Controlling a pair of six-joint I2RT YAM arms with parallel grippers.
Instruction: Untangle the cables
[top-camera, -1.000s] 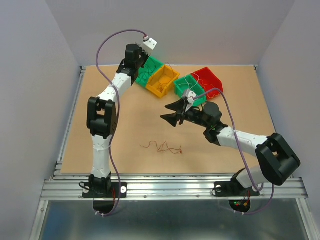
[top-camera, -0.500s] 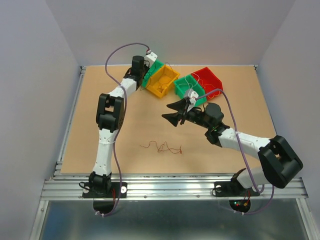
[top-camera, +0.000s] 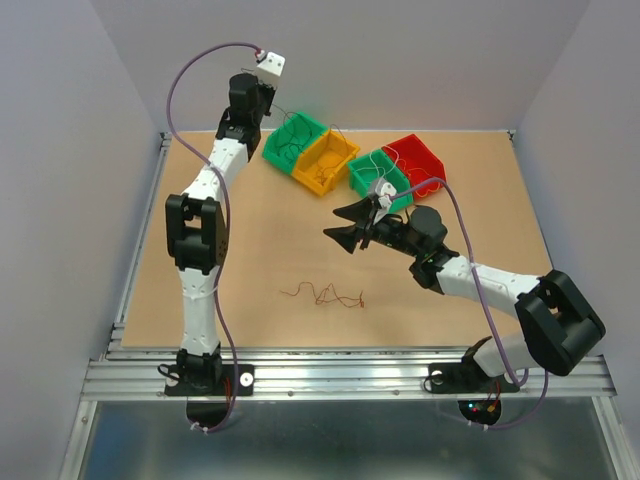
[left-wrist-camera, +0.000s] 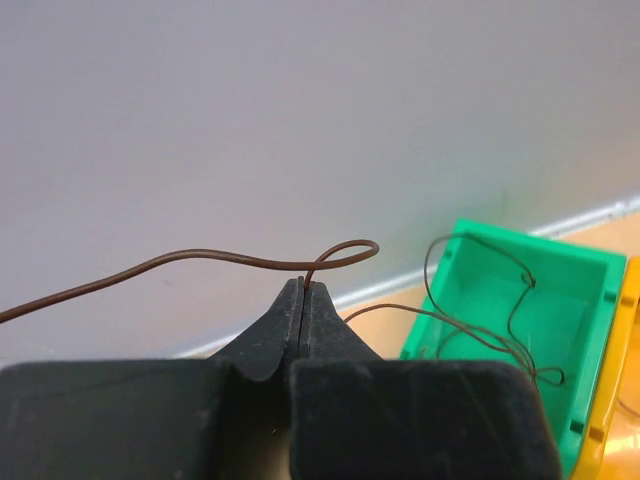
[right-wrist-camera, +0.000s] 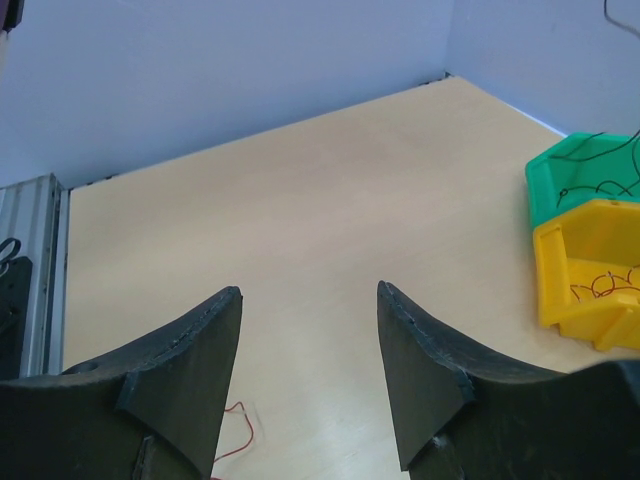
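Up and toward 11 o'clock goes the left claw since the earlier frame, rising from over the bins to the back wall, while the right arm holds its pose. From the top, the left claw hangs above the green bin at 12 o'clock, and a thin brown wire trails from it down to that bin. A yellow bin touches the green one on its 4 o'clock side; a second green bin and a red bin sit at 1 o'clock. The right claw hovers mid-table, its halves apart and empty. A loose tangle of red and dark strands lies on the table toward 6 o'clock, well apart from both claws. On the left wrist, the claw is together, pinched on the brown wire, which loops above the tips and runs off to 9 o'clock; more dark wire lies in the green bin. On the right wrist, the claw stands apart over bare table, with a red strand at 6 o'clock.
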